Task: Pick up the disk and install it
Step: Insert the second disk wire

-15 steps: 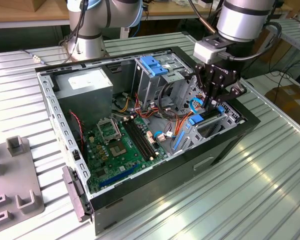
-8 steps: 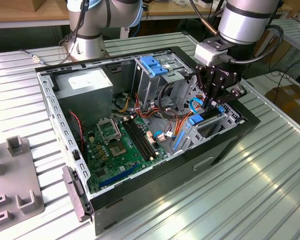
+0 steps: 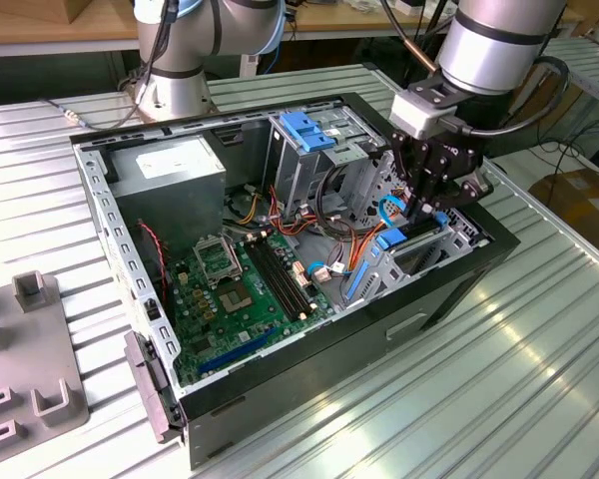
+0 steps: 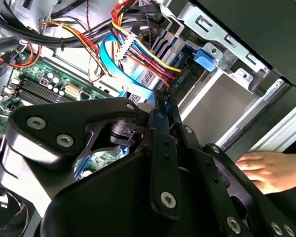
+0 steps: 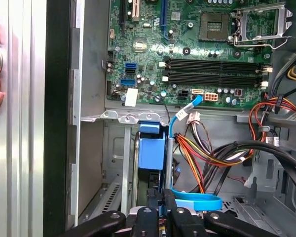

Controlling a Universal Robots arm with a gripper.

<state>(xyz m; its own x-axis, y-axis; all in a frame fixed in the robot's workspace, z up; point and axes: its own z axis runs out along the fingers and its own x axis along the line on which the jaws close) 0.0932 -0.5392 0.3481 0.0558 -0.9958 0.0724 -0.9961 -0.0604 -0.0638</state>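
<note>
The disk shows edge-on as a bright blue bracket [image 5: 152, 150] standing in the drive bay slot of the open computer case [image 3: 130, 259]. In the exterior view its blue end [image 3: 391, 239] sits just under the black fingers. My gripper [image 5: 163, 210] is inside the case at the bay on the exterior view's right, jaws drawn close with a thin blue edge [image 4: 160, 106] of the bracket between them. The gripper [image 3: 416, 212] and bay walls hide the drive's metal body.
Red, yellow and black power leads [image 5: 202, 153] and a flat blue data cable [image 5: 197, 202] crowd the bay. The motherboard [image 3: 240, 289] and grey power-supply box [image 3: 170, 170] fill the case. A person's hand [image 4: 266, 170] rests beside the case. A grey fixture [image 3: 30, 379] lies on the table.
</note>
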